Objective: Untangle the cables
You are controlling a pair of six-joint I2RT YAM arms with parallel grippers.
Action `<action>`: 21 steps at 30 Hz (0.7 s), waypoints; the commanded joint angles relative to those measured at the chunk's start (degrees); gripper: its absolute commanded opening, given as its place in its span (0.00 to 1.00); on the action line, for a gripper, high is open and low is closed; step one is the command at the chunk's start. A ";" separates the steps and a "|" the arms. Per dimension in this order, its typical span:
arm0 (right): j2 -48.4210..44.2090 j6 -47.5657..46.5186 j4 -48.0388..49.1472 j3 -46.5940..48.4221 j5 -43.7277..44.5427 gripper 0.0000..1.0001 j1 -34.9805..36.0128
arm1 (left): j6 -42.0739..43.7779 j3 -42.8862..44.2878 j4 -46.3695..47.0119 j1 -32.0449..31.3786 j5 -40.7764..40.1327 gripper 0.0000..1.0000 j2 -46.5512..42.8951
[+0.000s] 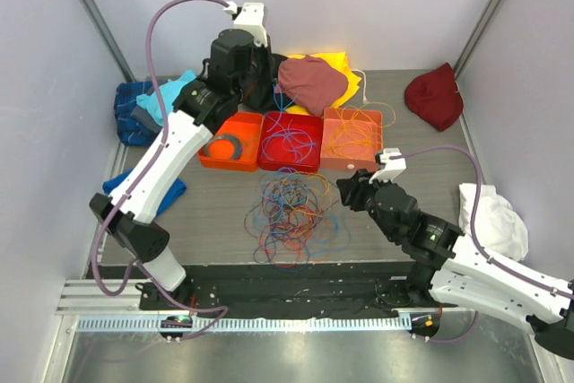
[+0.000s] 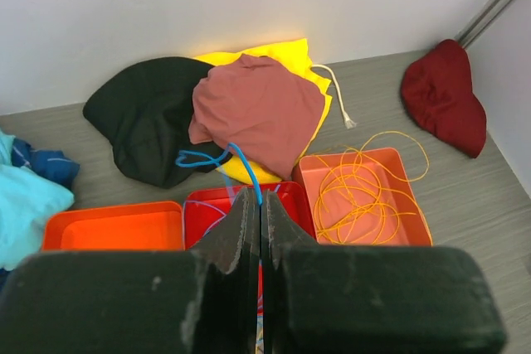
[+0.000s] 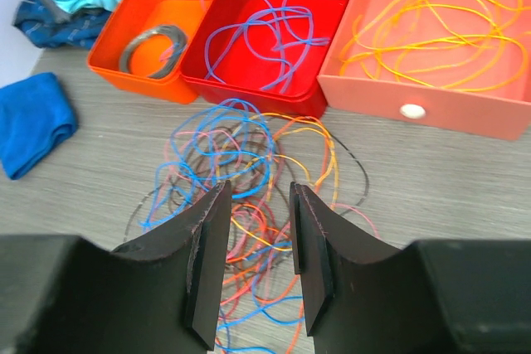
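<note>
A tangle of cables (image 1: 291, 208) in blue, orange, red, yellow and dark strands lies on the table in front of three trays. The red tray (image 1: 289, 168) holds blue and purple cables, and the salmon tray (image 1: 352, 166) holds yellow-orange ones. My left gripper (image 2: 255, 198) is high over the red tray (image 2: 199, 209) and shut on a blue cable (image 2: 241, 159) that loops out past its tips. My right gripper (image 3: 259, 201) is open and empty, well above the table at the right edge of the tangle (image 3: 241, 155); it also shows in the top view (image 1: 345, 190).
An orange tray (image 1: 229, 164) with a grey coil stands left of the red one. Cloths lie around: maroon (image 1: 309, 82) on yellow and black behind the trays, dark red (image 1: 435, 96) back right, white (image 1: 493, 221) right, blue ones (image 1: 148, 109) left.
</note>
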 commanded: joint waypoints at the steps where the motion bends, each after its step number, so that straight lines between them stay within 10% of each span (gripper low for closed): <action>1: -1.42 -0.03 -1.38 -0.35 4.26 0.42 0.10 | -2.46 -0.12 6.11 1.46 3.79 0.00 2.80; 21: -3.27 -1.96 -2.88 -1.94 7.08 0.42 0.19 | -5.01 -10.84 8.31 2.78 5.29 0.00 0.55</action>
